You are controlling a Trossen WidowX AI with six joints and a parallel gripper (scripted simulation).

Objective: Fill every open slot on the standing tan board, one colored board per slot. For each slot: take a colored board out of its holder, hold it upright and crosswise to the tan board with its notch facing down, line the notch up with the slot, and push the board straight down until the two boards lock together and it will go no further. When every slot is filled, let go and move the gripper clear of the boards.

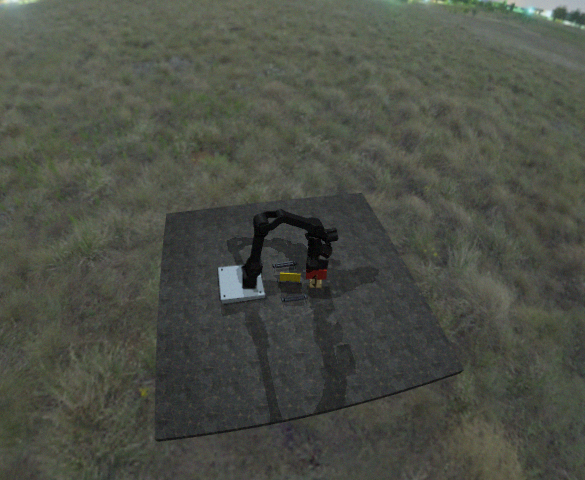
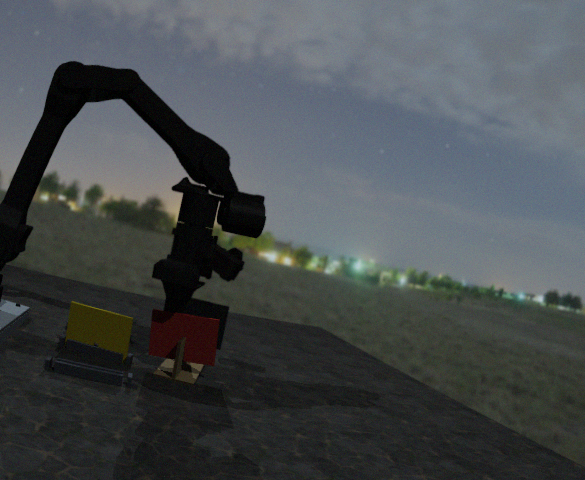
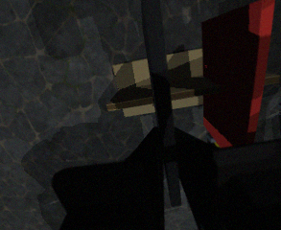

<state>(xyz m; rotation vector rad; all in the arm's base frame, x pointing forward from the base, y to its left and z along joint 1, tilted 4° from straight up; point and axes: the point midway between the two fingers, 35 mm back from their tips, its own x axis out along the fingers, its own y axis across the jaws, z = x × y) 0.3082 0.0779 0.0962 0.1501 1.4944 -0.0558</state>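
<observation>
On the dark surface (image 1: 204,372), the black arm (image 1: 255,248) arches from its pale base plate (image 1: 228,289) over the yellow board (image 1: 289,277), its claw (image 1: 316,266) above the red board (image 1: 321,273) near the base plate's far side from the grass.

Outdoor grassy field (image 1: 101,129) (image 2: 437,330) at dusk/night, w/ distant lights (image 2: 357,266) & trees (image 2: 137,209).

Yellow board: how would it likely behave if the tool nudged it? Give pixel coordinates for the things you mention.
The yellow board (image 1: 289,277) (image 2: 99,326) looks stiff, its face flat and its edges straight. Being thin and upright, it would probably tip if loose, though the dark holder (image 2: 91,361) around its lower part should resist that. It appears light for its size.
</observation>
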